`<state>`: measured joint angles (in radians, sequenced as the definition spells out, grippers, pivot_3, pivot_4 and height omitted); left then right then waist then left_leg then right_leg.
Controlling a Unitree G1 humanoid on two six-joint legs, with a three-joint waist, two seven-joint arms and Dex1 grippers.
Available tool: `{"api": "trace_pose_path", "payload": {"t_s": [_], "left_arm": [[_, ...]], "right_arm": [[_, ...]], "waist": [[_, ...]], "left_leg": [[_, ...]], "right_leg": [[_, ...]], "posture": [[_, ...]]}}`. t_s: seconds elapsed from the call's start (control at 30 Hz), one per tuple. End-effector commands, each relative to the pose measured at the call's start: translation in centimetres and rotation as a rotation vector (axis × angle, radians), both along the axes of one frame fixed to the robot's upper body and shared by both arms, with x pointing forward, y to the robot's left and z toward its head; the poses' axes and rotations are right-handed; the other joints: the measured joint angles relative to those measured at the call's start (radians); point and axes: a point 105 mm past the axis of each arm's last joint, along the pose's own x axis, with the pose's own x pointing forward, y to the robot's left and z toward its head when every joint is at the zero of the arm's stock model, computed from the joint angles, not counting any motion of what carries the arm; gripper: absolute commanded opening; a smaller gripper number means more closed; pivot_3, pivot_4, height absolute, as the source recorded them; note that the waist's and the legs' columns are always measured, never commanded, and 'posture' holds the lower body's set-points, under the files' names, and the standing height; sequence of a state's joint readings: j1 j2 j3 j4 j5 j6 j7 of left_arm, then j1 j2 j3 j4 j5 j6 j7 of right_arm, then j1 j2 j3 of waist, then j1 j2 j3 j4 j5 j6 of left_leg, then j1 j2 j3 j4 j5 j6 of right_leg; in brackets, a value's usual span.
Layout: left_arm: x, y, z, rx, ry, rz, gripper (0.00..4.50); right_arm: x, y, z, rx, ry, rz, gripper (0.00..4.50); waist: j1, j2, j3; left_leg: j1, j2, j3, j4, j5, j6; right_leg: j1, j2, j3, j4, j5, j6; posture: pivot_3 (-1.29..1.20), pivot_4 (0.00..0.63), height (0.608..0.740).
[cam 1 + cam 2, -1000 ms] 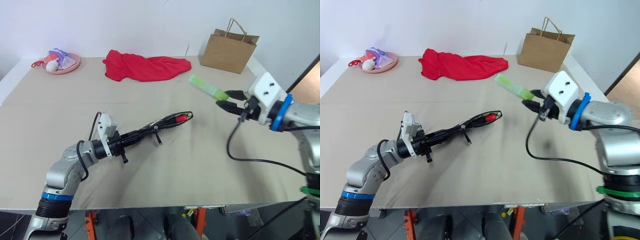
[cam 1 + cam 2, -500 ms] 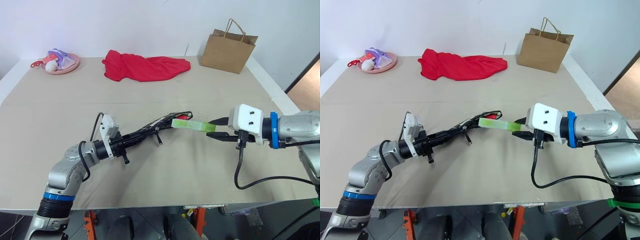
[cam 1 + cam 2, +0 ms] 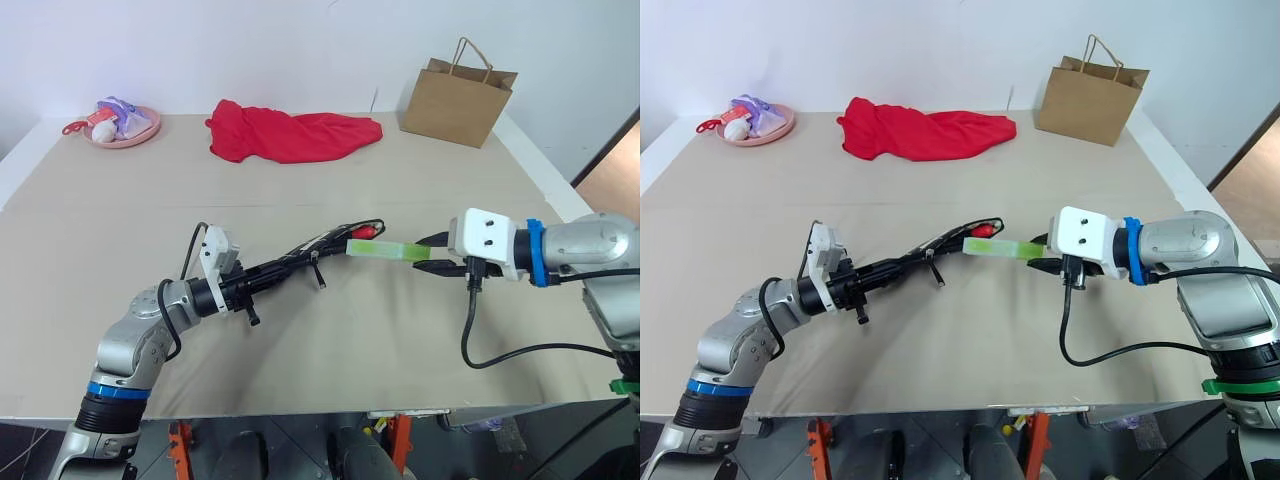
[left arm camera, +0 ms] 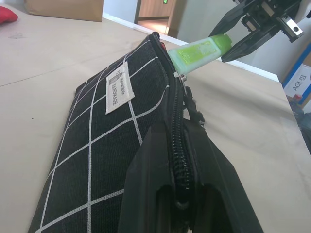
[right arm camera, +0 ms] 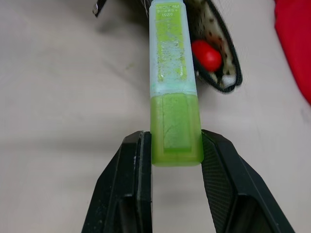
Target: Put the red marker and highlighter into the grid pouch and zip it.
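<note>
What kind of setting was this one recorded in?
Probably an indoor lab or test room: a large plain table against a bare white wall, with staged props on it, including a brown paper bag, a red cloth and a pink dish.

Illumination is bright, even and diffuse from overhead. The counter (image 3: pixel 330 370) carries only soft, faint shadows beneath the arms and cable. No glare or blown highlights noted. Head views are sharp edge to edge, with slight wide-angle bowing at the counter's borders. Wrist views are softer: the nearest part of each end effector is blurred, and the background behind the grid pouch (image 4: pixel 97 145) is out of focus.
</note>
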<state>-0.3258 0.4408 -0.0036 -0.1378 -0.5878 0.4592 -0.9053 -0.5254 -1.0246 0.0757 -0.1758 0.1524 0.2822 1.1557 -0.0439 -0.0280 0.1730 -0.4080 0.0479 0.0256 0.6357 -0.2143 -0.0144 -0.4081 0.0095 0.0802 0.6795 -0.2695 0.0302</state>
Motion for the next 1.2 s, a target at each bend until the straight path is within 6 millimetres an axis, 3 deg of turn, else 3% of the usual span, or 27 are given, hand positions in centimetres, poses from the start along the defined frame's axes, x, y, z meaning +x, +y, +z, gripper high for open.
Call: {"api": "trace_pose_path", "payload": {"t_s": [0.03,0.4,0.6,0.83,1.07,1.1,1.2], "left_arm": [[-0.4,-0.2,1.1,-0.004,-0.049,-0.012,0.0],[-0.5,-0.2,1.0,0.008,-0.049,-0.021,0.0],[-0.4,-0.3,1.0,0.008,-0.051,-0.027,0.0],[-0.4,-0.3,1.1,0.01,-0.052,-0.033,0.0],[-0.3,-0.3,1.1,0.012,-0.055,-0.034,0.0],[-0.3,-0.3,1.1,0.012,-0.055,-0.034,0.0],[-0.3,-0.3,1.2,0.012,-0.056,-0.033,0.0]], "right_arm": [[0.5,-0.7,1.6,-0.04,-0.072,-0.006,1.07],[2.0,1.0,2.3,-0.065,-0.107,0.047,1.07],[2.4,2.2,0.7,-0.139,-0.083,0.103,1.07],[2.6,6.5,-0.8,-0.185,-0.117,0.23,1.07],[2.0,11.5,0.0,-0.121,-0.164,0.364,1.07],[1.8,12.0,0.1,-0.109,-0.164,0.38,2.11],[1.2,12.9,0.0,-0.077,-0.149,0.412,3.32]], "waist": [[-0.001,0.0,0.0],[-0.001,0.0,0.0],[0.0,0.0,0.0],[-0.003,0.0,0.0],[-0.001,0.0,0.0],[-0.001,0.0,0.0],[0.0,0.0,0.0]], "left_leg": [[0.0,0.0,0.0,0.0,0.0,0.0],[0.0,0.001,0.0,0.0,0.0,0.0],[0.0,0.0,0.0,0.0,0.0,0.0],[0.001,0.001,0.0,0.0,0.0,0.0],[0.0,0.001,-0.001,0.001,0.0,-0.001],[0.0,0.001,-0.001,0.001,0.0,-0.001],[0.0,0.001,-0.002,0.001,0.0,-0.001]], "right_leg": [[0.0,0.0,0.0,0.0,0.0,0.0],[0.0,0.001,0.0,0.001,0.0,-0.001],[0.0,0.0,0.0,0.001,0.001,-0.002],[-0.001,0.001,0.0,0.001,0.001,-0.002],[0.0,0.001,0.0,0.001,0.004,-0.006],[0.0,0.001,-0.001,0.001,0.004,-0.006],[0.0,0.001,-0.001,0.001,0.004,-0.006]], "posture": [[0.0,0.15,0.74],[0.0,0.15,0.74],[0.0,0.15,0.74],[0.0,0.15,0.74],[0.0,0.15,0.74],[0.0,0.15,0.74],[0.0,0.15,0.74]]}}
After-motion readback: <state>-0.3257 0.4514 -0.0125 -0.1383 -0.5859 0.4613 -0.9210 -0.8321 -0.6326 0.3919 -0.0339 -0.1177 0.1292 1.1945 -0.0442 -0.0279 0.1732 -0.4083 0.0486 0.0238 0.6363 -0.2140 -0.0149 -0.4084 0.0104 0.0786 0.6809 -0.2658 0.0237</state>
